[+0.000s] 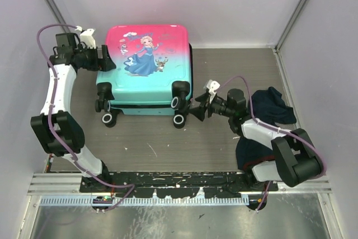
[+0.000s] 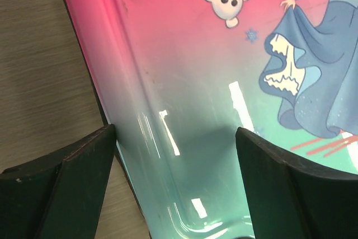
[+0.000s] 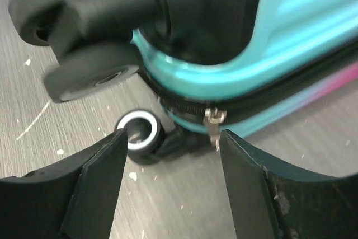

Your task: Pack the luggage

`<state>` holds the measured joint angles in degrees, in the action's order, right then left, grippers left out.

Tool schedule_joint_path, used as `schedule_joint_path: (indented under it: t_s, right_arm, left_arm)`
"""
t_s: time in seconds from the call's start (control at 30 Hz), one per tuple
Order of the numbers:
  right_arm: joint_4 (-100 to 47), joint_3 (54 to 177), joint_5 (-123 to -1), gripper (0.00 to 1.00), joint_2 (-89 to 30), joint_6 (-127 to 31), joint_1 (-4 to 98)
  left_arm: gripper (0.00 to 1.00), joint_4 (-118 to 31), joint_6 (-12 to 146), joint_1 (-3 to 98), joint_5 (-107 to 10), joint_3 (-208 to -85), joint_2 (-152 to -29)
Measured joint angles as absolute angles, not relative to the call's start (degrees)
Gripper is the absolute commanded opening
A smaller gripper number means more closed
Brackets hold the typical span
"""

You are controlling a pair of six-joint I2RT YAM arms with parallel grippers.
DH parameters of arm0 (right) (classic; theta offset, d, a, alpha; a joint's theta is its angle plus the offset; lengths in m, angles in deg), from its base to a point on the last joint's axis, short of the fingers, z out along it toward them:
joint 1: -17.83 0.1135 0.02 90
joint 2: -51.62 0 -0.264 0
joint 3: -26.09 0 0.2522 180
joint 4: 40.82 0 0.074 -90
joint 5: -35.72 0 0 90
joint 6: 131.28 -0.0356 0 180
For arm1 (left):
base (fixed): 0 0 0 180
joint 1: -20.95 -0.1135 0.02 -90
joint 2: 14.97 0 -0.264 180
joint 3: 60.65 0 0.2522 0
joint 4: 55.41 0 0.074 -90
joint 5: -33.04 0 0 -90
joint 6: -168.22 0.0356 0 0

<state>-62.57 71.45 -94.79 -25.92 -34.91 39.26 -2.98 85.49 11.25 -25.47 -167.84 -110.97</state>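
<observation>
The luggage (image 1: 146, 71) lies flat and closed on the table, pink fading to turquoise with a princess print, black wheels toward me. My left gripper (image 1: 104, 60) is open against its left edge; in the left wrist view its fingers (image 2: 72, 183) straddle the turquoise shell (image 2: 184, 138). My right gripper (image 1: 196, 109) is open beside the near right wheel (image 1: 179, 119). In the right wrist view the silver zipper pull (image 3: 213, 121) hangs from the black zipper line between my open fingers (image 3: 95, 177), close to the right one, with a wheel (image 3: 140, 132) behind.
A dark navy cloth heap (image 1: 271, 110) lies beneath my right arm. Grey walls enclose the table on the left, back and right. Small white specks dot the wooden tabletop (image 1: 151, 149).
</observation>
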Motion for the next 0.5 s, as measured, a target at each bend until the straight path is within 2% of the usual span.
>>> schedule_joint_path:
  t_s: [0.1,0.17,0.23,0.37,0.43,0.5]
  right_arm:
    - [-62.53,68.15,-92.54,0.75,-25.88,-35.58,40.42]
    - [-63.16,67.82,-90.88,0.72,-27.08,-36.09,41.36]
    - [-65.00,67.99,-89.44,0.63,-28.83,-36.63,41.93]
    - [-67.68,70.14,-87.03,0.38,-33.50,-36.57,42.19]
    - [-67.77,71.05,-85.89,0.32,-34.82,-36.37,42.06]
    - [-67.20,71.51,-85.72,0.30,-35.28,-36.52,41.51]
  left_arm:
    - [0.87,-0.66,86.67,11.40,-25.78,-167.73,-109.77]
    - [0.87,0.04,86.93,11.45,-25.87,-167.19,-108.83]
    - [0.87,0.39,87.37,11.56,-26.00,-166.58,-107.96]
    - [0.87,0.52,89.55,12.65,-27.09,-165.99,-106.60]
    - [0.86,0.39,90.01,13.61,-26.48,-165.99,-105.86]
    - [0.86,1.81,90.19,15.86,-24.45,-165.81,-105.03]
